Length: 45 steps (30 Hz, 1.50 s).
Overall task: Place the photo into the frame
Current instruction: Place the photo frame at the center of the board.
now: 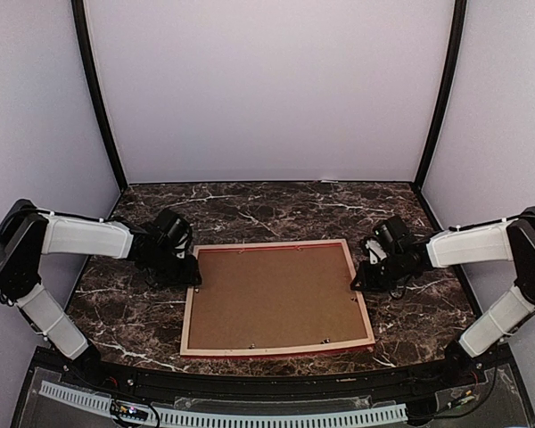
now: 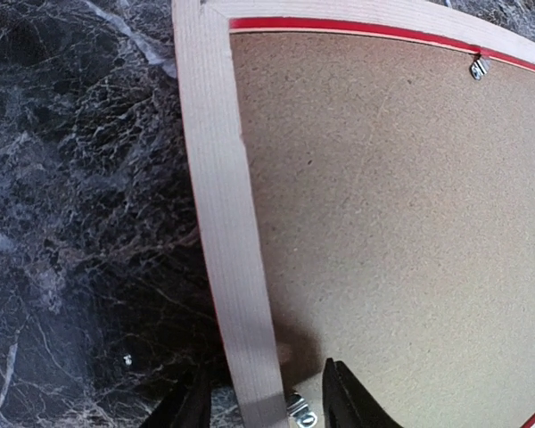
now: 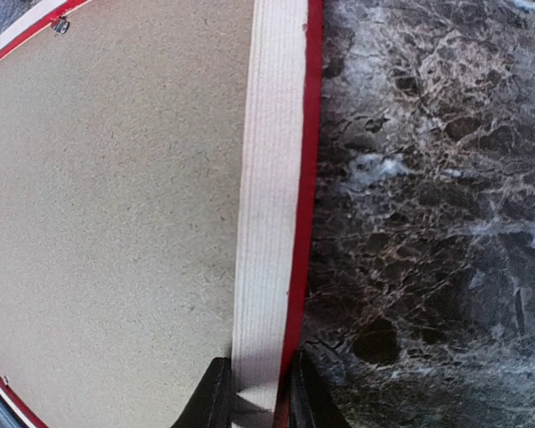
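Note:
The frame [image 1: 189, 312] lies back-up on the marble table, its pale wood rails showing and thin red edges at the sides. A plain brown backing board [image 1: 276, 299] fills it. The photo is hidden. My left gripper [image 2: 267, 406] straddles the frame's left rail [image 2: 223, 196] near the far corner. Its jaws stand open, with a gap on each side of the wood. My right gripper [image 3: 260, 399] is shut on the right rail [image 3: 267, 178], one finger on the board side and one against the red outer edge.
Small metal clips [image 2: 480, 65] sit along the frame's inner edge, one [image 2: 300, 412] right by the left fingers. Dark marble tabletop [image 1: 276, 209] surrounds the frame. Pale booth walls and black corner posts [image 1: 98, 98] close in the back and sides.

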Tool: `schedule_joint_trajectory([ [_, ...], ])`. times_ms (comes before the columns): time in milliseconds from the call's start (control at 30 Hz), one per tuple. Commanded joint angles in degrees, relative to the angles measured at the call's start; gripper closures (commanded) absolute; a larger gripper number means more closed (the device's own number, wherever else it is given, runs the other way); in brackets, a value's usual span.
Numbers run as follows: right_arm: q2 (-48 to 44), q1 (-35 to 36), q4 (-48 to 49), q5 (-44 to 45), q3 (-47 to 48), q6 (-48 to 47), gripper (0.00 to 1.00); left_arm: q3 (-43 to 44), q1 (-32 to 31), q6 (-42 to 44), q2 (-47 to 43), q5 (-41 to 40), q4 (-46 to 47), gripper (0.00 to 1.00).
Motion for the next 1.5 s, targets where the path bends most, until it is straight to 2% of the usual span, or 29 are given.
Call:
schedule_joint_trajectory([
  [0, 1.59, -0.45, 0.63, 0.80, 0.33, -0.52, 0.84, 1.35, -0.09, 0.84, -3.91, 1.14, -3.33, 0.53],
  [200, 1.47, -0.53, 1.10, 1.05, 0.01, -0.18, 0.86, 0.76, -0.15, 1.42, -5.33, 2.66, -6.05, 0.50],
  [500, 1.41, -0.74, 1.13, 1.26, -0.18, -0.17, 0.87, -2.63, -1.27, 0.19, -9.40, 0.86, -10.12, 0.45],
  [800, 1.06, -0.73, 0.97, 1.27, -0.34, -0.15, 0.88, -2.73, -4.25, -1.04, -6.62, -1.45, -10.71, 0.43],
  [1067, 0.44, -0.81, 0.92, 1.34, -0.71, -0.05, 0.88, -1.22, -5.31, -1.47, -5.32, -7.55, -14.00, 0.51],
  [1467, 0.60, -0.89, 0.89, 1.33, -0.71, -0.24, 0.88, 1.61, -5.34, -1.18, -0.85, -14.11, -14.41, 0.54],
])
